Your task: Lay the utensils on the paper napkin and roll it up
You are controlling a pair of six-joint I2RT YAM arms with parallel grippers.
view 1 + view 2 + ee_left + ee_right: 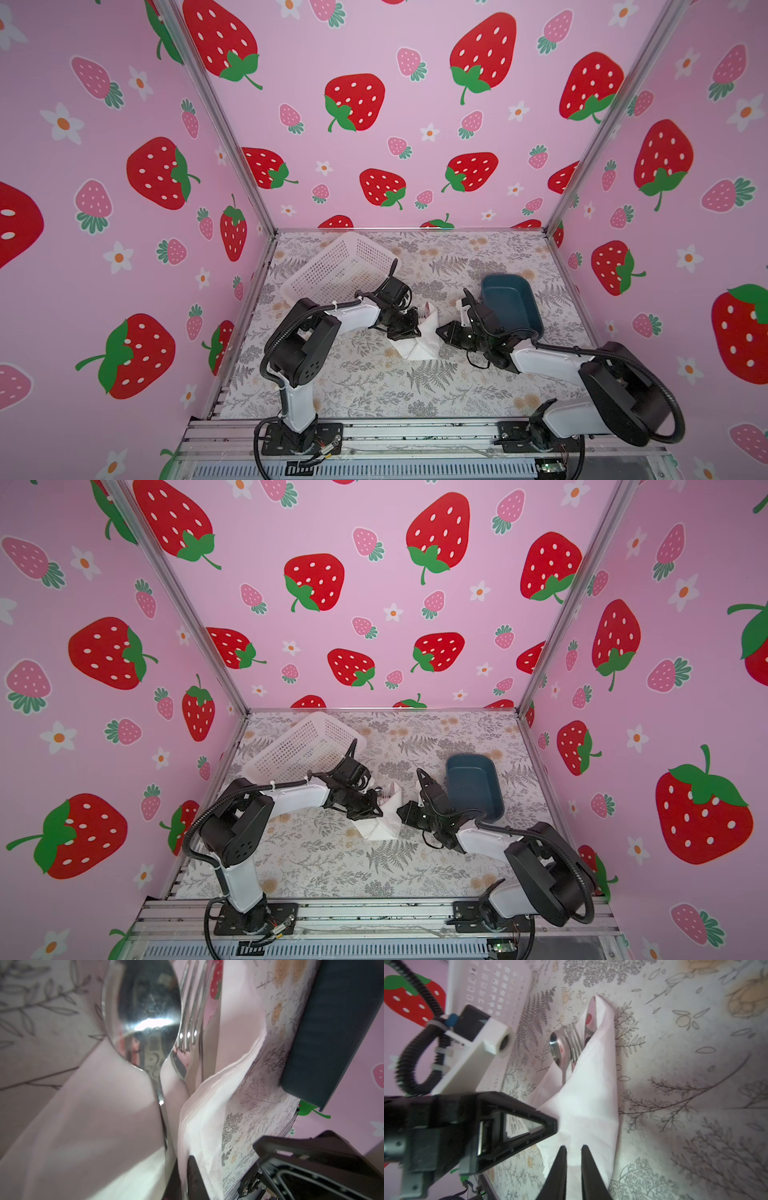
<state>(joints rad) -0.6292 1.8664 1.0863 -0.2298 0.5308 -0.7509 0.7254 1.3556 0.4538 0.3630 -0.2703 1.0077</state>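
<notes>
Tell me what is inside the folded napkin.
A shiny spoon and fork lie inside the paper napkin, heads sticking out of its open end, with a reflective blade beside them. Most of each handle is hidden under the folds.

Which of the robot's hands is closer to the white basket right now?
Left. The left hand pinches the napkin on the side facing the white basket. The right hand is closing in on the napkin's opposite side, farther from the basket, beside the blue tub.
</notes>
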